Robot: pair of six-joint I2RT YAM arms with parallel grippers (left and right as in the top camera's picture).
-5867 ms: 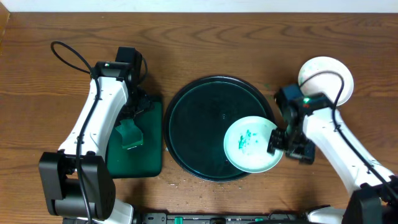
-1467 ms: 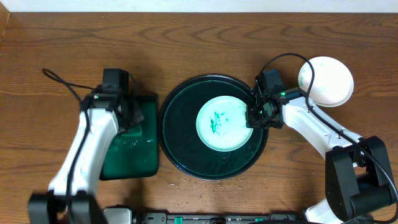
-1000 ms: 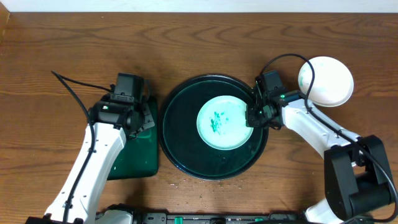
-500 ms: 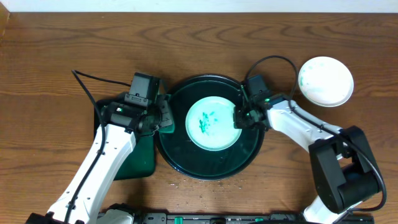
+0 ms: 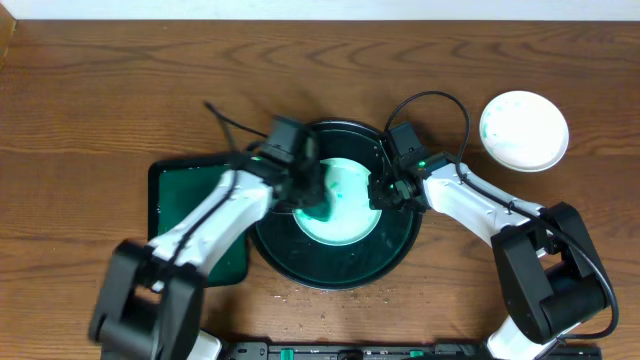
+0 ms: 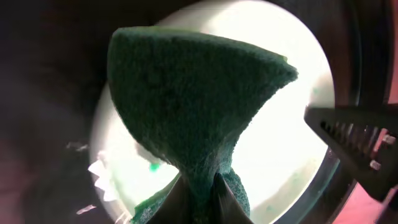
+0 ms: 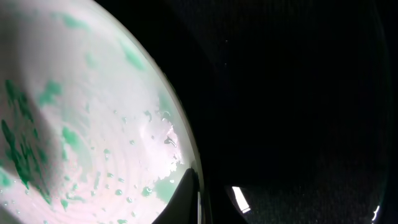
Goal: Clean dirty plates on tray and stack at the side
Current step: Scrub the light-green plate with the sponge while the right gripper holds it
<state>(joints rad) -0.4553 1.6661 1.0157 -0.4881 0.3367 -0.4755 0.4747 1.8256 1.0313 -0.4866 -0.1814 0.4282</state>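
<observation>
The step in hand is the wiping of a dirty plate (image 5: 350, 215), which lies flat near the middle of the round tray (image 5: 340, 268). The left arm (image 5: 220, 205) reaches in over the tray's left rim, and its jaws are clamped on a dark green sponge (image 6: 193, 106), pinched across its middle so it flares out on both sides of them over the plate's left half. Whether the sponge already presses on the plate or hangs just above it cannot be told from the blurred overhead view.

The right arm (image 5: 470, 200) comes in over the tray's right side. Its jaws are closed on the plate's right rim, the thin edge nipped between the tips, as the right wrist view shows. Teal smears and water beads cover the plate's face there.

The next move, as I judge it, calls for scrubbing strokes across the smears while the right jaws steady the plate against sliding on the tray. After that the plate would go to the other white plate (image 5: 523, 130), which sits on the desk (image 5: 100, 90) well beyond the tray's upper right. A rectangular dark green tray (image 5: 175, 200) lies just left of the round one.
</observation>
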